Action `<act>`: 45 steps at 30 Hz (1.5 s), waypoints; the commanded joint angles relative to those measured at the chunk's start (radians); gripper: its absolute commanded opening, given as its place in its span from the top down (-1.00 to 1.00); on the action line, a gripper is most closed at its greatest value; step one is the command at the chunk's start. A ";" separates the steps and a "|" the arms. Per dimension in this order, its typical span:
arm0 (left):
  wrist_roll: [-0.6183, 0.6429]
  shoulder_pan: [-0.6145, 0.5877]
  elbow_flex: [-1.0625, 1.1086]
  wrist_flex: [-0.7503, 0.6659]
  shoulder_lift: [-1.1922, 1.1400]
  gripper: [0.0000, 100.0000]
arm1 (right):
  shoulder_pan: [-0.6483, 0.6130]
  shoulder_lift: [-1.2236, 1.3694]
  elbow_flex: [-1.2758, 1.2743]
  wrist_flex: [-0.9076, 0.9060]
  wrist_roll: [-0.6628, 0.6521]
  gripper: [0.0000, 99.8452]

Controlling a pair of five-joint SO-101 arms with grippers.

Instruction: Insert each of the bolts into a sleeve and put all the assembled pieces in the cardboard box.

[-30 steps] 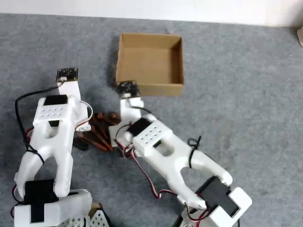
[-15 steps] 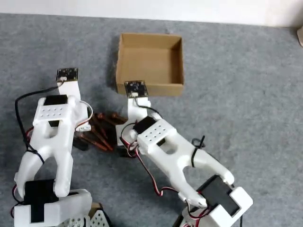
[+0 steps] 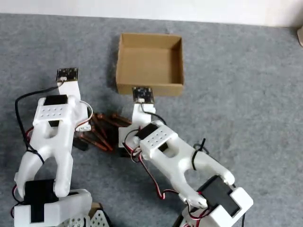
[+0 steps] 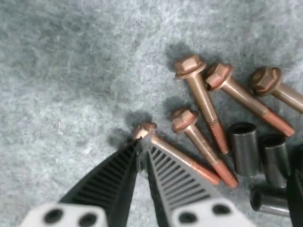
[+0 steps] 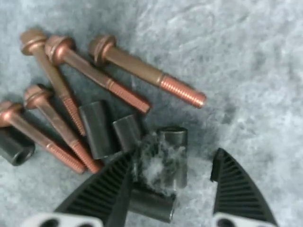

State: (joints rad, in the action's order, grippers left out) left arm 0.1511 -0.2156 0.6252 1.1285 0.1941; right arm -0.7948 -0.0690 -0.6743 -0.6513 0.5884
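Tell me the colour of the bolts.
Copper-brown; the bolts show best in the left wrist view.

Left tool (image 4: 141,144) closed, right tool (image 5: 174,163) part open.

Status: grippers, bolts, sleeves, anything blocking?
Left gripper at head of a copper hex bolt, closed on nothing. Right gripper open, straddling a dark metal sleeve. Cardboard box empty. Other sleeves crowd it.

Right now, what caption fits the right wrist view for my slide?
Open right gripper straddling a dark sleeve, five copper bolts lying beside it on grey carpet.
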 commanded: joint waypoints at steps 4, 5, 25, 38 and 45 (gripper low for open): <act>-0.003 -0.008 -0.008 -0.017 0.030 0.99 | 0.018 -0.002 -0.001 0.016 0.012 0.55; -0.003 -0.008 -0.008 -0.017 0.030 0.99 | 0.018 -0.002 -0.001 0.016 0.012 0.55; -0.003 -0.008 -0.008 -0.017 0.030 0.99 | -0.031 0.297 0.137 -0.065 0.012 0.55; -0.003 -0.008 -0.008 -0.017 0.030 0.99 | -0.016 0.360 0.334 -0.265 0.015 1.00; -0.003 -0.008 -0.008 -0.017 0.030 0.99 | 0.001 0.358 0.338 -0.369 0.014 0.99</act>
State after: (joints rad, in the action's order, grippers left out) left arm 0.1511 -0.2156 0.6252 1.1285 0.1941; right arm -0.7841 0.2746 -0.3353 -0.9828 0.5900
